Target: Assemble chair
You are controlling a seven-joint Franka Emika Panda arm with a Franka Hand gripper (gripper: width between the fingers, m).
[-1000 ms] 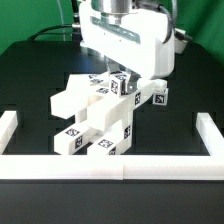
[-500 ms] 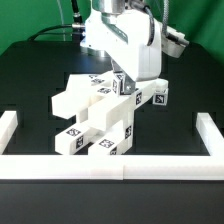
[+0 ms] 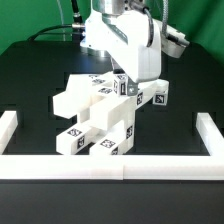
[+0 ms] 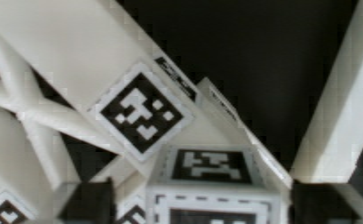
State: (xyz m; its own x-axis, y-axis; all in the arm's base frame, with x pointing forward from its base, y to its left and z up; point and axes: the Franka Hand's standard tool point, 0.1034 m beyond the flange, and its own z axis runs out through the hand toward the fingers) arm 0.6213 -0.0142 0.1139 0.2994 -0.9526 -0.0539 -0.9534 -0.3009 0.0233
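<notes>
The chair (image 3: pixel 95 120) pieces look like white plastic, matt and smooth, taking the light softly with no sharp glints. Seen close in the wrist view, their faces are flat and dull, with cleanly moulded edges. The tags (image 4: pixel 146 112) on them are crisp black-and-white print, flat and without shine. The arm (image 3: pixel 125 45) above has a glossy white shell that catches bright highlights. The counter (image 3: pixel 40 75) is black and matt, barely reflecting anything. The border wall (image 3: pixel 60 166) is white, matt and smooth.

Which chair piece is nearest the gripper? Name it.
The upright tagged piece at the cluster's top, right beneath the gripper; the long bars and small block sit farther out.
</notes>
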